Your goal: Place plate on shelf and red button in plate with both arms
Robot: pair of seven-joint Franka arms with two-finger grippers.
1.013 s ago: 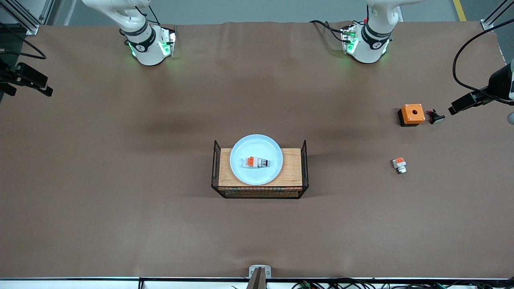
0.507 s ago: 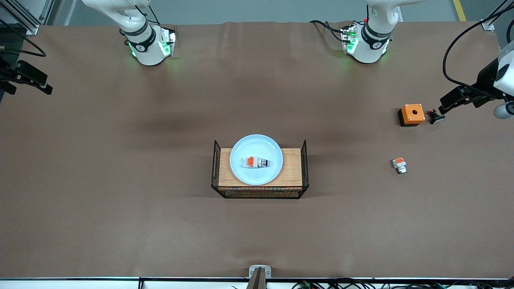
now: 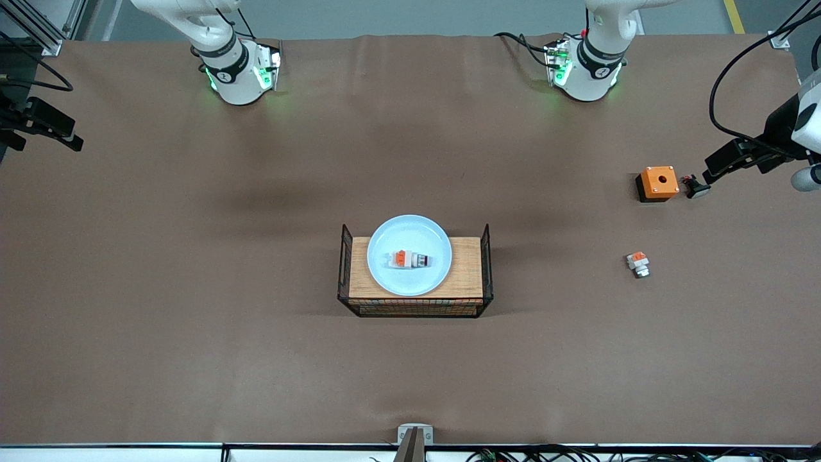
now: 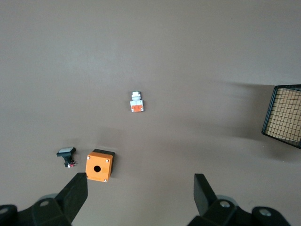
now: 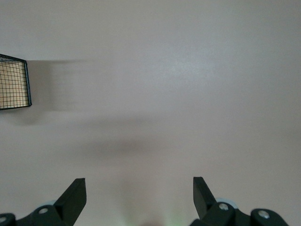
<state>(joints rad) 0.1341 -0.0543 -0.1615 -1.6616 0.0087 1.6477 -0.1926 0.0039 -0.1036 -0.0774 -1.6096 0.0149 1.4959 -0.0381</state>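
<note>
Plate (image 3: 409, 255) sits on wooden rack (image 3: 415, 273) at mid-table (image 3: 192, 289), red button (image 3: 410, 260) lying inside it. Toward left arm's end: orange box w/ hole (image 3: 658, 183), small black piece (image 3: 695, 187) just beside it, and a white-and-orange piece (image 3: 638, 264) nearer the front camera. Left hand (image 4: 141, 197) hangs over that end, fingers apart, empty. Right hand (image 5: 139, 200) waits over bare table, fingers apart, empty.
</note>
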